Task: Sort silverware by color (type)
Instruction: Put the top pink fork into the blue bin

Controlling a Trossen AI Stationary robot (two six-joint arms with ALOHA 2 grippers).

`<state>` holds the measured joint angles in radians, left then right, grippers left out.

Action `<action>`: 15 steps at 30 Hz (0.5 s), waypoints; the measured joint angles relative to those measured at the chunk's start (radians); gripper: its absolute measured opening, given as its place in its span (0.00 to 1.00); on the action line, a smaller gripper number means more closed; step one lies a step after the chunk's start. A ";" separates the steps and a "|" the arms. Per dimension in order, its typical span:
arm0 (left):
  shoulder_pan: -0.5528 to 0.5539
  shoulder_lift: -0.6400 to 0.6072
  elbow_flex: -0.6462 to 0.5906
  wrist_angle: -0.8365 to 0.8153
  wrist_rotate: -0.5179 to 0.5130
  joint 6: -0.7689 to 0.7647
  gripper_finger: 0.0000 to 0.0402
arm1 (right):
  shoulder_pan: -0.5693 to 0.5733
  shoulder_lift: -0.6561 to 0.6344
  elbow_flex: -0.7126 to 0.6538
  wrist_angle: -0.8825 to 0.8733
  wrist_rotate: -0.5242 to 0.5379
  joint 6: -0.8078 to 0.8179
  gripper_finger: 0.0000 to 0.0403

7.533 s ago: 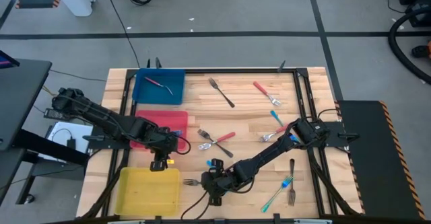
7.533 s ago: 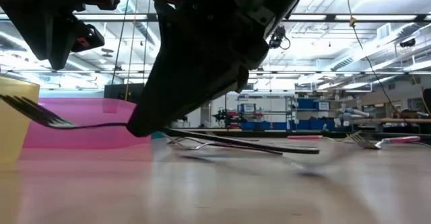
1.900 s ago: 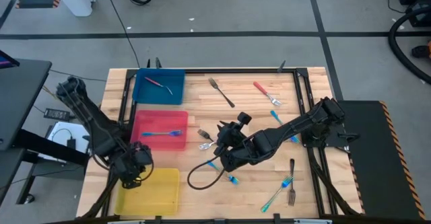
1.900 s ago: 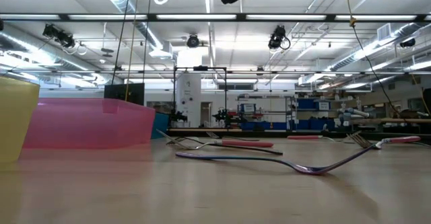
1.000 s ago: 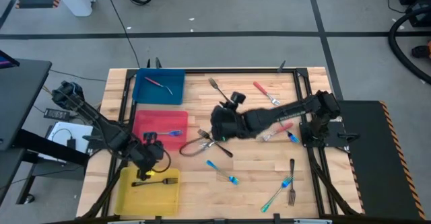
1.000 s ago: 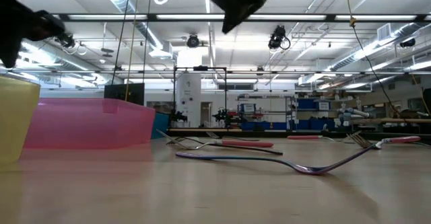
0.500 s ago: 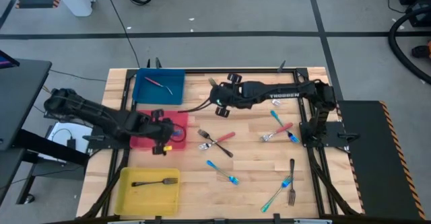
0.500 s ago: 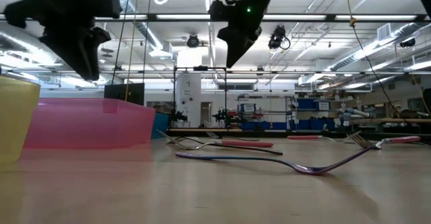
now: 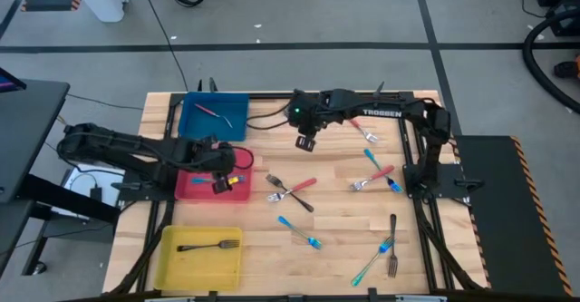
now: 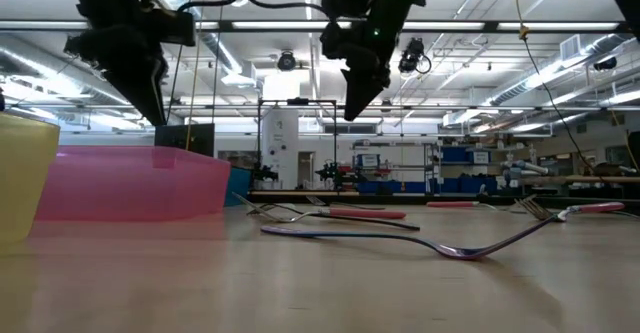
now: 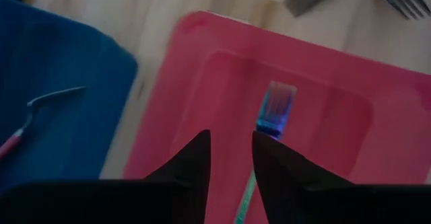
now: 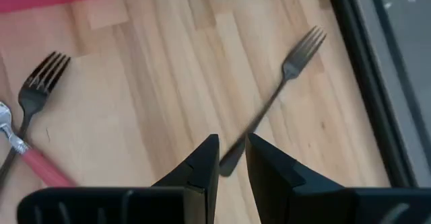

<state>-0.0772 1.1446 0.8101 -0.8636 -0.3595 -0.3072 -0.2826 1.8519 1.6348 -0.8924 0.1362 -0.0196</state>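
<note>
My left gripper (image 9: 222,182) hangs narrowly open over the red tray (image 9: 195,189). A blue-handled fork (image 11: 275,107) lies flat in that tray, beyond the fingers. My right gripper (image 9: 305,141) hovers near the far edge, narrowly open, above the handle end of an all-dark fork (image 12: 277,103) that lies flat on the wood. The low view shows both grippers (image 10: 152,113) (image 10: 355,108) well above the table. The blue tray (image 9: 213,125) holds a red-handled fork (image 9: 211,111). The yellow tray (image 9: 186,261) holds a dark fork (image 9: 208,245).
A dark fork and a red fork cross at mid-table (image 9: 290,190). A blue fork (image 9: 299,231) lies nearer. Several more red, blue and dark forks (image 9: 372,170) (image 9: 391,248) lie on the right half. A black frame (image 9: 408,157) edges the board.
My left gripper moved from over the yellow tray toward the far edge and now hangs over the red tray. My right gripper swung from near the near edge toward the far edge, stopping over the dark fork there. The dark fork in the yellow tray was not there before.
</note>
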 joint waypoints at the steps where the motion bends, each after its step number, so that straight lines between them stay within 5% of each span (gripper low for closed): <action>1: 0.008 0.000 0.000 0.001 -0.014 -0.008 0.27 | -0.010 0.000 0.000 -0.005 -0.006 0.000 0.21; 15: 0.209 0.000 0.000 0.147 -0.057 0.151 0.27 | -0.160 0.000 0.000 0.104 -0.008 -0.145 0.21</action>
<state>0.1322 1.1446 0.8104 -0.7161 -0.4169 -0.1558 -0.4427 1.8519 1.6348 -0.7880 0.1280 -0.1648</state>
